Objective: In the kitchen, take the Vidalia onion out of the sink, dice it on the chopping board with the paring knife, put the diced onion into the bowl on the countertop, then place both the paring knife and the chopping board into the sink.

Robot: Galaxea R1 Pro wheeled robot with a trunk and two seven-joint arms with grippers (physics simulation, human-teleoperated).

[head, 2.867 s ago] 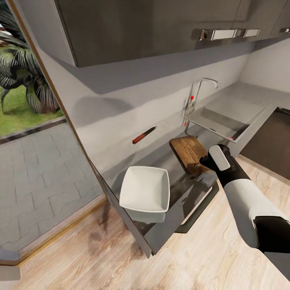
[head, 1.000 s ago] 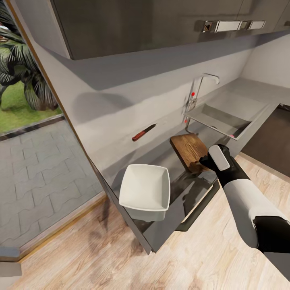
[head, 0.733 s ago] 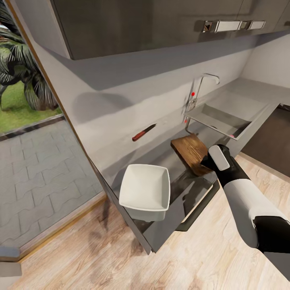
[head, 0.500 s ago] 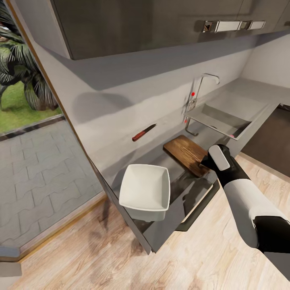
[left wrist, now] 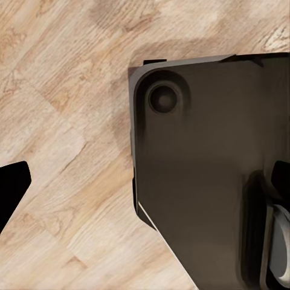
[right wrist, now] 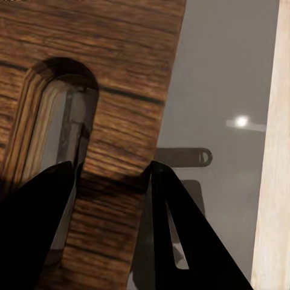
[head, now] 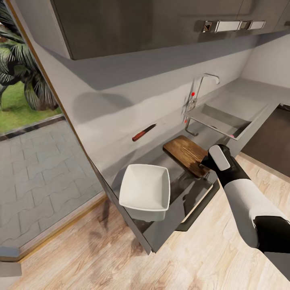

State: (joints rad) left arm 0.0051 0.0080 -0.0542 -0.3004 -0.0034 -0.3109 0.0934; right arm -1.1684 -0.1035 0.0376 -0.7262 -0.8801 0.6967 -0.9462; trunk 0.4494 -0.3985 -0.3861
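Observation:
The brown chopping board (head: 186,154) lies slantwise on the grey countertop (head: 177,189), its handle slot toward me. My right gripper (head: 204,163) is shut on the board's near end; the wrist view has a black finger on each side of the wooden strip (right wrist: 115,175) beside the slot. The white bowl (head: 145,187) sits left of the board near the counter's front edge. Against the back wall lies the red-handled paring knife (head: 143,133). The sink (head: 219,117) with its tap (head: 200,89) is beyond the board; a tiny pink-red spot, perhaps the onion (head: 232,137), shows at its near wall. My left gripper (left wrist: 145,187) hangs open over the floor.
Dark wall cabinets (head: 153,24) hang over the counter. A dark panel (head: 197,209) juts out below the counter's front edge. A glass door frame (head: 52,92) stands left, paving outside. My own dark base (left wrist: 205,181) is under the left gripper. Wooden floor lies in front.
The board has swung on the counter in my right gripper's hold: its far end moved left, so it now lies slanted. The gripper itself has hardly shifted. Bowl and knife stay put.

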